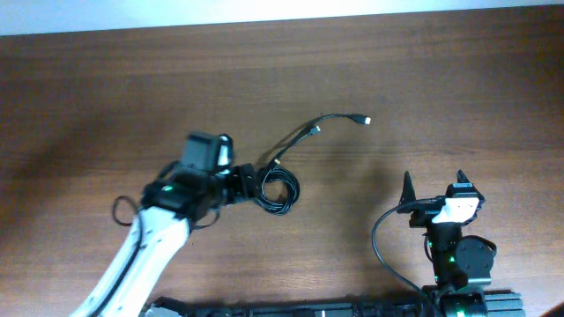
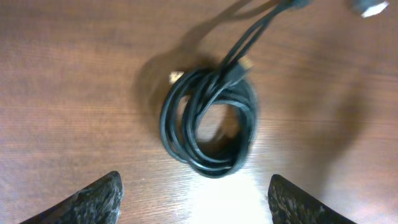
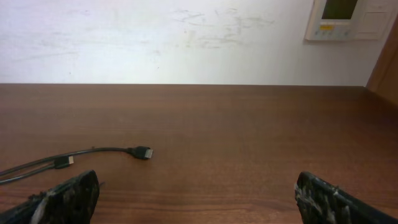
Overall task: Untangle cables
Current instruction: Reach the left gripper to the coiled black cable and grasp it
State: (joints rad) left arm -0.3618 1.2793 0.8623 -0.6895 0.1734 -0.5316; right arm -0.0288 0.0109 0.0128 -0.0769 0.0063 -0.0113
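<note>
Left fingers (image 2: 93, 200) are spread wide with nothing between them, poised just short of the cables (image 2: 208, 121), whose black coil lies flat on the wooden surface (image 1: 88, 106). From that coil, 2 loose ends run up and right, 1 to a plug (image 1: 315, 129), the other farther on to a silvery-tipped plug (image 1: 364, 120). Over on the right, well apart from it all, the right fingers (image 3: 68, 196) are spread wide too, holding nothing.

White left arm (image 1: 141, 248), black left claw (image 2: 198, 202)
</note>
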